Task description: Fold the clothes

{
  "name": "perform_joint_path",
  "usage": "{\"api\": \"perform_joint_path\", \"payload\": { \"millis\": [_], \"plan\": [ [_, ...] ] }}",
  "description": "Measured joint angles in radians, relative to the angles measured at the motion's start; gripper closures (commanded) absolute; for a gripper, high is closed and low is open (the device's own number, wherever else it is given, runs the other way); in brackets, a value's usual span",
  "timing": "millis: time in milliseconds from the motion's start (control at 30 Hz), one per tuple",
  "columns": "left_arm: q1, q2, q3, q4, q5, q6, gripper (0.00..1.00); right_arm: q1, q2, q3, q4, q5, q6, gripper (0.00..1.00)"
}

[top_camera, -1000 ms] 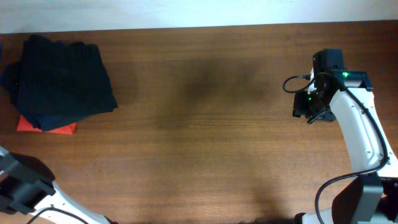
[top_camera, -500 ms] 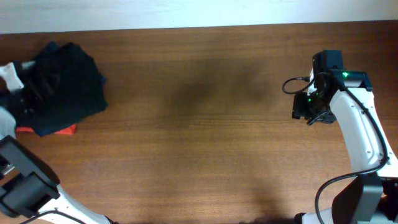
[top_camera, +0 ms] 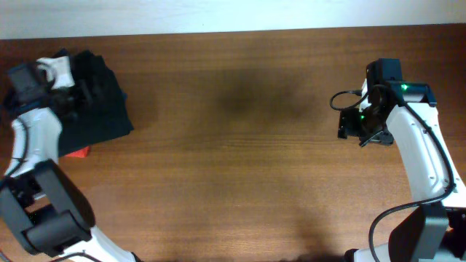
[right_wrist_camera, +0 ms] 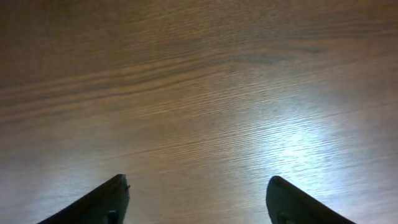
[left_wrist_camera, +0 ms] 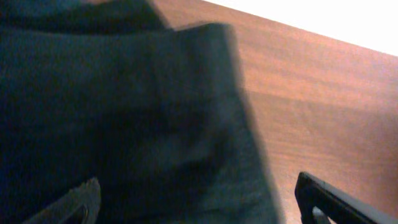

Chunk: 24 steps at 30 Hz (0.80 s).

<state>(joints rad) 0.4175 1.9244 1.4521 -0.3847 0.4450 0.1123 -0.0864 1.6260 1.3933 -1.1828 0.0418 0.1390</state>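
Wooden table (top_camera: 240, 182): reddish-brown, with the grain running left to right. It fills nearly all of my overhead view. The surface is flat with a slight sheen.

Beyond the far edge lies a narrow pale strip (top_camera: 218, 14), plain white. Wall or floor, I cannot tell.

A soft dark shadow (top_camera: 255, 94) sits on the wood toward the far edge, about midway along it, with a blurred outline.

In my right wrist view the grain is fine and close. A bright glare patch (right_wrist_camera: 298, 146) shows where light falls on the wood.

In my left wrist view the pale strip shows again past the far edge, at the upper right.
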Motion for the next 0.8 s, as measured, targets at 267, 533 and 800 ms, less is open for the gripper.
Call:
{"api": "perform_joint_path", "payload": {
  "millis": [267, 533, 800],
  "plan": [
    [-0.523, -0.046, 0.009, -0.530, -0.262, -0.023, 0.01, 0.000, 0.000, 0.000, -0.077, -0.203, -0.011, 0.02],
    [-0.489, -0.248, -0.009, -0.915, -0.257, -0.140, 0.01, 0.000, -0.238, -0.143, -0.114, -0.241, -0.012, 0.01],
    [-0.489, -1.311, -0.585, -0.456, -0.410, -0.167, 0.01, 0.000, -1.026, -0.469, 0.117, -0.204, -0.012, 0.01]
  ]
}}
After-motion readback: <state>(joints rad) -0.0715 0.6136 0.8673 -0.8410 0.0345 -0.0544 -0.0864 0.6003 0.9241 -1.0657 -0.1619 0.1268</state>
